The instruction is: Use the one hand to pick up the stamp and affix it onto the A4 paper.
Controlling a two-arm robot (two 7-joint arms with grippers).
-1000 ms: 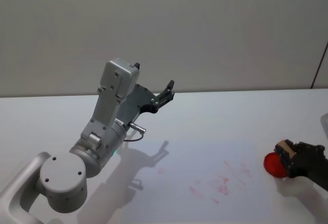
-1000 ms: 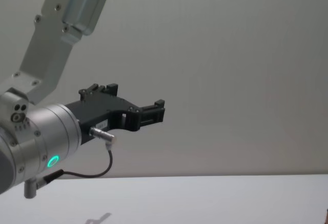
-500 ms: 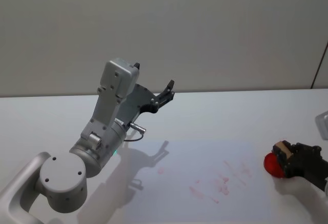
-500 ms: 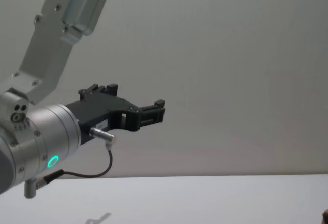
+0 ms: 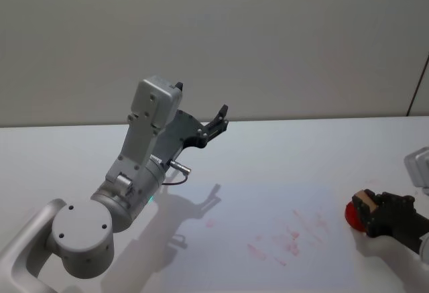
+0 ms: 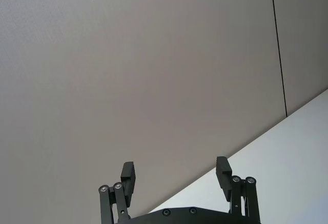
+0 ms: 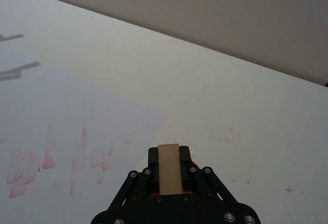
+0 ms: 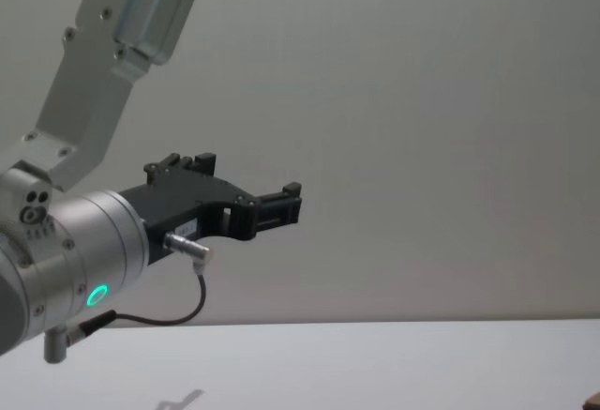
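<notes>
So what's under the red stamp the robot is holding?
The right gripper is shut on the stamp beside the A4 paper. White table surrounds it. The red base hides what lies directly beneath, and whether it touches the table.

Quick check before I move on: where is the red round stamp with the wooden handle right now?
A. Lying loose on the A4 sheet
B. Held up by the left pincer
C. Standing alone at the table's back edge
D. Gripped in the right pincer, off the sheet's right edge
D: the right pincer is shut on the red round stamp with the wooden handle, just past the right edge of the red-smudged white A4 paper; the left pincer is raised and open.
</notes>
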